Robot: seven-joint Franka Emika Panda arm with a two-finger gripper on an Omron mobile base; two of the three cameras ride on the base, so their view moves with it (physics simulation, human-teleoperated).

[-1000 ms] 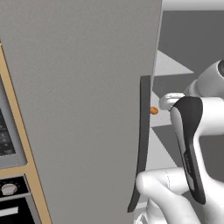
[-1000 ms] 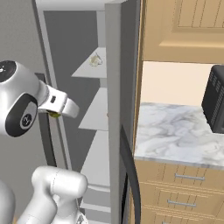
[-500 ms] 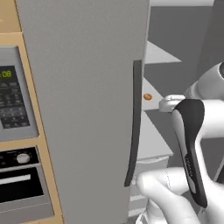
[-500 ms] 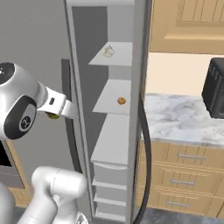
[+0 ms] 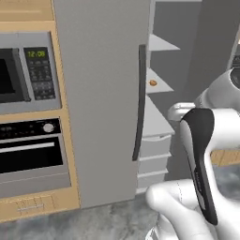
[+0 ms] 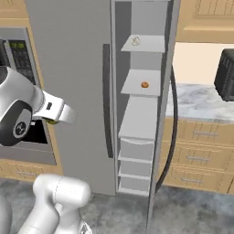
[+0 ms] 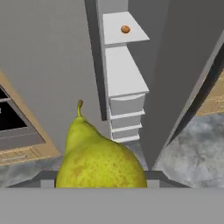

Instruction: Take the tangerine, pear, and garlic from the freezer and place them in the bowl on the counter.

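My gripper (image 7: 101,183) is shut on the pear (image 7: 98,157), a yellow-green fruit that bulks large at the bottom of the hand view, stem up. In the right base view the hand sits at the left, with a sliver of the pear (image 6: 52,121) under it. The freezer (image 6: 139,114) stands open in front, with pale shelves. The tangerine (image 6: 145,84) (image 5: 153,83) (image 7: 125,29) lies on the middle shelf. The garlic (image 6: 135,41) rests on the shelf above. The marbled counter (image 6: 201,103) lies to the right of the freezer. The bowl is out of view.
The freezer's open door (image 6: 162,119) juts toward me with its dark curved handle (image 6: 172,128). A closed grey door with a long handle (image 5: 139,103) stands left of the shelves. A microwave (image 5: 28,72) and oven (image 5: 30,154) are at the left. A dark appliance (image 6: 226,75) stands on the counter.
The whole picture has shifted: the base has drawn back from the freezer, so the shelves look smaller and the microwave and oven have come into view. The pear stays in the grip.
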